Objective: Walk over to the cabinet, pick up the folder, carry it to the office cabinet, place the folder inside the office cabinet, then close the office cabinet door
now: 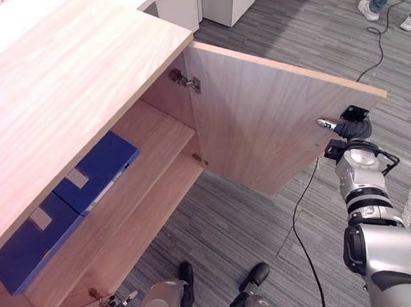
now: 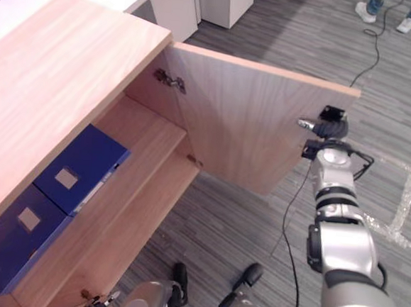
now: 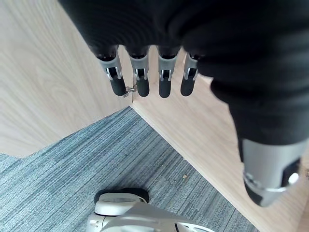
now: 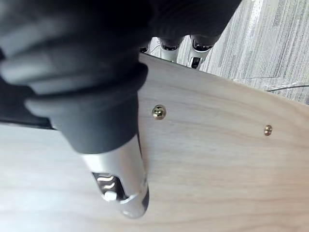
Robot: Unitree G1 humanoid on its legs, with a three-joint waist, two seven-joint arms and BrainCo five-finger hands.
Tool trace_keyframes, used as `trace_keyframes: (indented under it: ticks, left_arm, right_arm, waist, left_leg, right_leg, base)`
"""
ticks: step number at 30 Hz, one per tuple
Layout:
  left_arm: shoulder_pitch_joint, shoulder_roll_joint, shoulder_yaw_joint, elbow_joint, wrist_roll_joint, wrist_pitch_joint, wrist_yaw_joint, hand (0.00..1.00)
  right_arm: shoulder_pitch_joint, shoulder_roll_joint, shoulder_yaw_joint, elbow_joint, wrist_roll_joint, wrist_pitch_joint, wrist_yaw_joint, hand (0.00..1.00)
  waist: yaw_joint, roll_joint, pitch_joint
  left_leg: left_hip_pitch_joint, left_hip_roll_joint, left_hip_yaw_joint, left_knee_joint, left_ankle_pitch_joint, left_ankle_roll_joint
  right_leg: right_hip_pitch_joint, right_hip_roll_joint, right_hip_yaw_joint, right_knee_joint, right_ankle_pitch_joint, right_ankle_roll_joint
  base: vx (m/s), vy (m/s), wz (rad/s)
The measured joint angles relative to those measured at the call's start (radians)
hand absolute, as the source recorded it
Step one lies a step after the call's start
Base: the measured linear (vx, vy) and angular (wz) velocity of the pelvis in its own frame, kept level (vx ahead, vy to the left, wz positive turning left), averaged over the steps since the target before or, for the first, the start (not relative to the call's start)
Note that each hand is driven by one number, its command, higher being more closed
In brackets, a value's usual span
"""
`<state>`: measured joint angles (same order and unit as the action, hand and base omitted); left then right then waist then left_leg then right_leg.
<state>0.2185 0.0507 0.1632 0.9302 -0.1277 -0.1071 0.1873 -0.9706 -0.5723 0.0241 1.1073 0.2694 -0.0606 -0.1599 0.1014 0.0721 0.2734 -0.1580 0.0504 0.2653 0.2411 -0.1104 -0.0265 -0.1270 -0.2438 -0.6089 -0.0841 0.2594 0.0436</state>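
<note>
The light wooden office cabinet [image 1: 69, 79] stands open, its top running along the left. Two dark blue box folders [image 1: 97, 170] lie flat side by side on the inner shelf [image 1: 160, 139], toward its left end, well back from the front edge, with no hand touching them. The left hand [image 3: 165, 79] hangs low by the cabinet's bottom front corner, fingers straight and relaxed, holding nothing. The wooden door [image 1: 265, 122] is swung wide on two silver hinges [image 1: 185, 79], over grey striped carpet [image 1: 242, 227]. At the door's free edge, near the top corner, the right hand [image 1: 351, 128] lays its thumb [image 4: 120, 183] flat on the inner face while its fingers [image 4: 200, 46] reach over to the outer side, open around the edge. Beyond stand a white cabinet [image 1: 224, 2] and a person's white shoes [image 1: 368, 10]
</note>
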Motion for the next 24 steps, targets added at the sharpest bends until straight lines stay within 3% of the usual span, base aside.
trace_keyframes:
  ticks: [5,7,11,13,16,19,24]
  left_arm:
    - [0.0,0.001,-0.002,-0.001,0.007,0.0,-0.002,0.0]
    - [0.005,0.003,0.0,0.001,0.014,0.001,-0.011,0.0]
    - [0.004,0.005,0.017,0.0,0.042,0.0,-0.034,0.0]
    - [0.003,0.008,0.039,0.0,0.06,-0.001,-0.046,0.0]
    - [0.001,0.017,0.055,0.0,0.079,-0.002,-0.058,0.0]
    - [-0.003,0.024,0.069,0.001,0.097,-0.002,-0.067,0.0]
    - [-0.004,0.028,0.099,0.002,0.112,0.0,-0.071,0.0]
  right_arm:
    - [0.029,-0.085,0.207,-0.091,-0.015,0.026,0.056,0.0]
    - [0.099,-0.19,0.38,-0.258,-0.017,0.037,0.1,0.0]
    - [0.18,-0.374,0.602,-0.544,-0.041,0.039,0.202,0.0]
    - [0.238,-0.487,0.722,-0.739,-0.132,0.034,0.319,0.0]
    - [0.306,-0.523,0.762,-0.891,-0.185,0.003,0.434,0.0]
    - [0.383,-0.498,0.817,-1.047,-0.213,-0.063,0.566,0.0]
    - [0.403,-0.437,0.877,-1.164,-0.213,-0.103,0.612,0.0]
  waist:
    - [-0.011,-0.001,0.001]
    - [-0.033,-0.003,0.002]
    - [-0.068,-0.006,-0.002]
    - [-0.074,-0.021,-0.022]
    - [-0.077,-0.045,-0.042]
    - [-0.063,-0.065,-0.077]
    - [-0.031,-0.092,-0.108]
  left_leg:
    - [-0.007,0.012,0.007,0.011,-0.005,-0.006]
    - [-0.009,0.028,0.016,0.028,-0.017,-0.008]
    - [-0.001,0.059,0.044,0.044,-0.036,-0.016]
    - [0.004,0.078,0.058,0.04,-0.039,-0.022]
    - [0.016,0.091,0.062,0.033,-0.037,-0.026]
    - [0.024,0.098,0.064,0.017,-0.024,-0.038]
    - [0.032,0.091,0.071,0.007,-0.014,-0.038]
  right_leg:
    - [-0.009,0.01,0.01,0.0,0.0,0.0]
    - [-0.01,0.023,0.022,0.0,0.0,0.0]
    - [-0.016,0.052,0.063,-0.001,-0.002,-0.002]
    - [-0.023,0.073,0.086,-0.001,-0.009,-0.012]
    - [-0.024,0.091,0.098,-0.001,-0.014,-0.018]
    - [-0.025,0.098,0.103,-0.003,-0.015,-0.02]
    - [-0.025,0.092,0.114,-0.006,-0.015,-0.02]
  base:
    - [0.0,0.021,-0.07]
    - [0.03,0.027,-0.16]
    - [0.04,0.014,-0.32]
    - [0.03,-0.012,-0.32]
    - [0.04,-0.027,-0.18]
    - [0.01,-0.007,-0.02]
    - [-0.01,0.014,-0.02]
